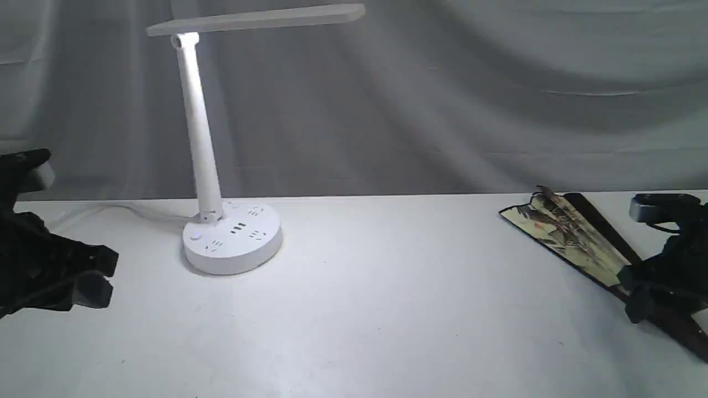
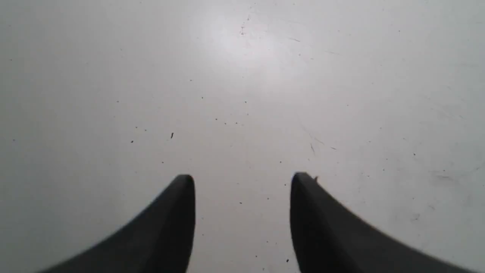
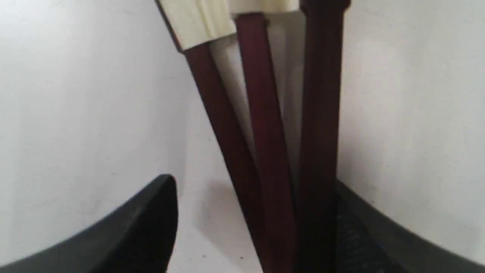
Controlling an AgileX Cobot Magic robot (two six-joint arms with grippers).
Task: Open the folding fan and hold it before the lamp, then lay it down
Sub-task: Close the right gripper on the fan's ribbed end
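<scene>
The folding fan (image 1: 575,237) lies on the white table (image 1: 387,309) at the far right, only slightly spread, its painted cream leaf pointing toward the back. My right gripper (image 1: 633,296) stands open over its dark maroon ribs. In the right wrist view the ribs (image 3: 265,113) run between the fingers of the right gripper (image 3: 254,182), and the outer guard (image 3: 320,113) lies against one finger. The white lamp (image 1: 202,143) stands upright at the back left on its round base (image 1: 232,240). My left gripper (image 1: 94,276) is open over bare table (image 2: 242,94) at the far left, left gripper (image 2: 242,182) holding nothing.
A grey curtain (image 1: 442,94) hangs behind the table's back edge. The lamp's white cord (image 1: 127,209) trails left from the base along that edge. The lamp's bar head (image 1: 260,19) reaches rightward high above the table.
</scene>
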